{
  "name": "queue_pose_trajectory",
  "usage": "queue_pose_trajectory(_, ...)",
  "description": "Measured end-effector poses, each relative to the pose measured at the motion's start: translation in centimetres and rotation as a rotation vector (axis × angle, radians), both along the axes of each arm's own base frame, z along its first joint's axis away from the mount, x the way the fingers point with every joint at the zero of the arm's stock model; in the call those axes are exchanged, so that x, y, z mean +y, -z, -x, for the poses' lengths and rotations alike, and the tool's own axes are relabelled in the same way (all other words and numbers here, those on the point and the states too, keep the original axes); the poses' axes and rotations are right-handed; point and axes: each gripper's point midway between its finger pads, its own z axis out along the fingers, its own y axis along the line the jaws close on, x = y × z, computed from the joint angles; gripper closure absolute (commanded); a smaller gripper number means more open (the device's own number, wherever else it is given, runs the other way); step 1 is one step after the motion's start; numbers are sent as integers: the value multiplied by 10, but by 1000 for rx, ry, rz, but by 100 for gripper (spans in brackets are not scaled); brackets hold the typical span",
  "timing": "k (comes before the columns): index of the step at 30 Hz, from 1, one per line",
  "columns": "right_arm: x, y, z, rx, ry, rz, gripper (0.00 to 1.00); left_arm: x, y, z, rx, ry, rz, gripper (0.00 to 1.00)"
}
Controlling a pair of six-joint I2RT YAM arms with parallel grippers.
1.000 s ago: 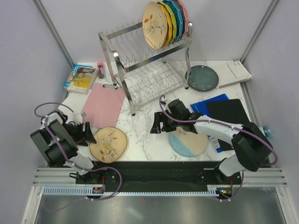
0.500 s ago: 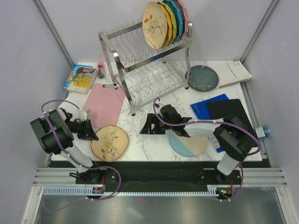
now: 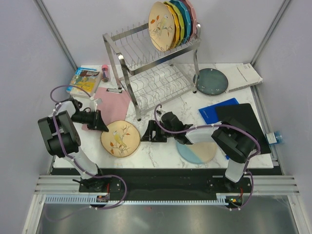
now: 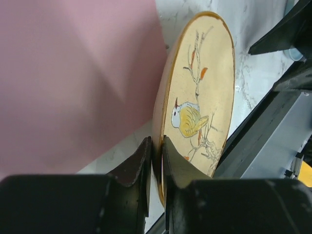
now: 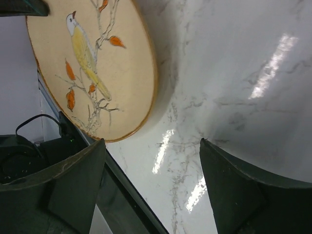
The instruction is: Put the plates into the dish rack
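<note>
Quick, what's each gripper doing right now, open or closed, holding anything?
Left gripper: closed on the rim of the bird plate.
Right gripper: open, holding nothing.

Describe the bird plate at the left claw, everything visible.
The bird plate is round, cream-yellow and glossy like glazed ceramic, with a thin brown rim. Its painted face is up: a yellow-and-white bird on a bare branch with orange leaves. It is over the marble table, beside the pink mat. The left claw is shut on its rim, one finger on each face. The right claw stands open just right of it, not touching.
</note>
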Motion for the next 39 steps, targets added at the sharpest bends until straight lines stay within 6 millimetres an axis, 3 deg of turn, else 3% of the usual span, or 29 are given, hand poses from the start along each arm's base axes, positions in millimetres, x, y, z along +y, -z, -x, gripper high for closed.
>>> queue_pose_trajectory(5,22,-13,6,-27,-33,-52,13,-19,-5,-2,-10,54,29,98)
queue_pose_trajectory(9,27,-13,5,-20,-24,-63,12,-32,-8,7,8,104,65,98)
queue_pose_trajectory(15,23,-9,3,-8,-4,-44,12,-34,-8,17,32,159,136,98)
queue_pose_trajectory(22,22,-9,3,1,-13,-47,11,-29,-9,1,-95,221,169,98)
queue_pose_trajectory(28,34,-23,-1,-13,-40,-96,11,-40,-10,2,-125,280,179,98)
queue_pose_trajectory(31,38,-19,-3,-5,-44,-99,11,-45,-10,4,-125,292,194,98)
queue_pose_trajectory(36,44,-13,-4,0,-55,-100,13,-50,-3,7,-89,295,220,98)
queue_pose_trajectory(39,47,-10,-1,-1,-64,-102,23,-51,-3,7,-86,295,224,98)
